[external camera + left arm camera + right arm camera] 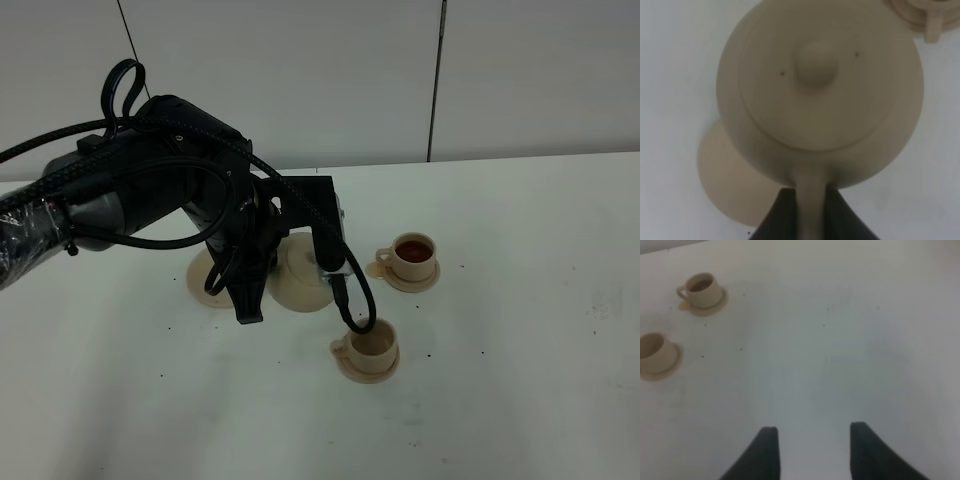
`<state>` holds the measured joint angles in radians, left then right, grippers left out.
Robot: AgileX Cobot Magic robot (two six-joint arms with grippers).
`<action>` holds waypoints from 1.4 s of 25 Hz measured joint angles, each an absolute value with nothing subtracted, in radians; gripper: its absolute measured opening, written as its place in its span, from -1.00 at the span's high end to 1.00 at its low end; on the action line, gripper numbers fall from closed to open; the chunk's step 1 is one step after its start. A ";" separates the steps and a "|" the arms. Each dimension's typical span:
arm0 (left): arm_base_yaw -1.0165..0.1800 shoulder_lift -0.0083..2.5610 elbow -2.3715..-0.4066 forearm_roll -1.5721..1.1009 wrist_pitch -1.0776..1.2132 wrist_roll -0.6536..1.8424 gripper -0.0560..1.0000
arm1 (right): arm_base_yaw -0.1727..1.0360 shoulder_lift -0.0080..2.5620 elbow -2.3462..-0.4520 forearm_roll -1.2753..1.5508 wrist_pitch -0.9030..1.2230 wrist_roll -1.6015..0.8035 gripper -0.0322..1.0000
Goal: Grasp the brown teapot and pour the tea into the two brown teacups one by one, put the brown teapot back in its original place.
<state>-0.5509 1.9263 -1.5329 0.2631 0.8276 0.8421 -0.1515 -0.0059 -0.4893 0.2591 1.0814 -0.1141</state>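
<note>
Beside the saucer (725, 185), the down-reaching left tool (811, 207) pinches the teapot (820, 95) by its handle.

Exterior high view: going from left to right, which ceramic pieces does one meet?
wide saucer → brown teapot → nearer teacup → farther teacup, holding dark tea

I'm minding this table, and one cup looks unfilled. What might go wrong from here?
The left claw grips the brown teapot only by its thin handle, so the pot may swivel when tilted. The near teacup is small, so tea may miss it. A black cable loops close to that cup and might knock it.
</note>
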 joint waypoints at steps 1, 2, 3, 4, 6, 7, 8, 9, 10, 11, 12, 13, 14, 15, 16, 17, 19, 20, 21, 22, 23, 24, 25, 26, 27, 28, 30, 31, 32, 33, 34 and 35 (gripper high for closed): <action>-0.551 1.926 -1.533 0.264 0.828 0.854 0.58 | -0.152 -0.006 -0.489 0.259 1.081 -0.114 0.31; -0.551 1.926 -1.533 0.265 0.827 0.863 0.58 | -0.152 -0.006 -0.489 0.259 1.081 -0.114 0.31; -0.551 1.926 -1.533 0.265 0.827 0.876 0.58 | -0.152 -0.006 -0.489 0.259 1.081 -0.114 0.31; -0.551 1.926 -1.533 0.266 0.827 0.891 0.58 | -0.152 -0.006 -0.489 0.259 1.081 -0.114 0.31; -0.551 1.926 -1.533 0.267 0.827 0.909 0.58 | -0.152 -0.006 -0.489 0.259 1.081 -0.114 0.31; -0.551 1.926 -1.533 0.270 0.826 0.917 0.58 | -0.152 -0.006 -0.489 0.259 1.081 -0.114 0.31; -0.551 1.926 -1.533 0.273 0.826 0.925 0.58 | -0.152 -0.006 -0.489 0.259 1.081 -0.114 0.31; -0.551 1.926 -1.533 0.276 0.825 0.931 0.58 | -0.152 -0.006 -0.489 0.259 1.081 -0.114 0.31; -0.551 1.926 -1.533 0.279 0.823 0.937 0.58 | -0.152 -0.006 -0.489 0.259 1.081 -0.114 0.31; -0.551 1.926 -1.533 0.281 0.820 0.943 0.58 | -0.152 -0.006 -0.489 0.259 1.081 -0.114 0.31; -0.551 1.926 -1.533 0.282 0.818 0.951 0.58 | -0.152 -0.006 -0.489 0.259 1.081 -0.114 0.31; -0.555 1.926 -1.533 0.285 0.814 0.959 0.58 | -0.152 -0.006 -0.489 0.259 1.081 -0.114 0.31; -0.558 1.926 -1.533 0.291 0.809 0.967 0.58 | -0.152 -0.006 -0.489 0.259 1.081 -0.114 0.31; -0.564 1.926 -1.533 0.297 0.804 0.976 0.58 | -0.152 -0.006 -0.489 0.259 1.081 -0.114 0.31; -0.570 1.927 -1.533 0.305 0.796 0.980 0.58 | -0.152 -0.006 -0.489 0.259 1.081 -0.114 0.31; -0.576 1.929 -1.533 0.309 0.789 0.983 0.58 | -0.152 -0.006 -0.489 0.259 1.081 -0.114 0.31; -0.584 1.936 -1.533 0.311 0.775 0.990 0.58 | -0.152 -0.006 -0.489 0.259 1.081 -0.114 0.31; -0.589 1.938 -1.533 0.312 0.769 0.993 0.58 | -0.152 -0.006 -0.489 0.259 1.081 -0.114 0.31; -0.592 1.942 -1.533 0.312 0.765 1.002 0.58 | -0.152 -0.006 -0.489 0.259 1.081 -0.114 0.31; -0.596 1.943 -1.533 0.312 0.765 1.013 0.58 | -0.152 -0.006 -0.489 0.259 1.081 -0.114 0.31; -0.599 1.944 -1.533 0.315 0.764 1.024 0.58 | -0.152 -0.006 -0.489 0.259 1.081 -0.114 0.31; -0.602 1.944 -1.533 0.316 0.763 1.037 0.58 | -0.152 -0.006 -0.489 0.259 1.081 -0.114 0.31; -0.602 1.944 -1.533 0.316 0.760 1.047 0.58 | -0.152 -0.006 -0.489 0.259 1.081 -0.114 0.31; -0.604 1.944 -1.533 0.316 0.758 1.061 0.58 | -0.152 -0.006 -0.489 0.259 1.081 -0.114 0.31; -0.604 1.944 -1.533 0.316 0.756 1.069 0.58 | -0.152 -0.006 -0.489 0.259 1.081 -0.114 0.31; -0.604 1.944 -1.533 0.316 0.755 1.076 0.58 | -0.152 -0.006 -0.489 0.259 1.081 -0.114 0.31; -0.604 1.944 -1.533 0.317 0.755 1.089 0.58 | -0.152 -0.006 -0.489 0.259 1.081 -0.114 0.31; -0.604 1.944 -1.533 0.320 0.754 1.094 0.58 | -0.152 -0.006 -0.489 0.259 1.081 -0.114 0.31; -0.604 1.944 -1.533 0.325 0.753 1.100 0.58 | -0.152 -0.006 -0.489 0.259 1.081 -0.114 0.31; -0.604 1.944 -1.533 0.331 0.753 1.104 0.58 | -0.152 -0.006 -0.489 0.259 1.081 -0.114 0.31; -0.604 1.944 -1.533 0.335 0.753 1.111 0.58 | -0.152 -0.006 -0.489 0.259 1.081 -0.114 0.31; -0.604 1.944 -1.533 0.336 0.753 1.118 0.58 | -0.152 -0.006 -0.489 0.259 1.081 -0.114 0.31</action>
<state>-0.6041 1.9440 -1.5329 0.3360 0.7527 1.1179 -0.1515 -0.0059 -0.4893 0.2591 1.0810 -0.1141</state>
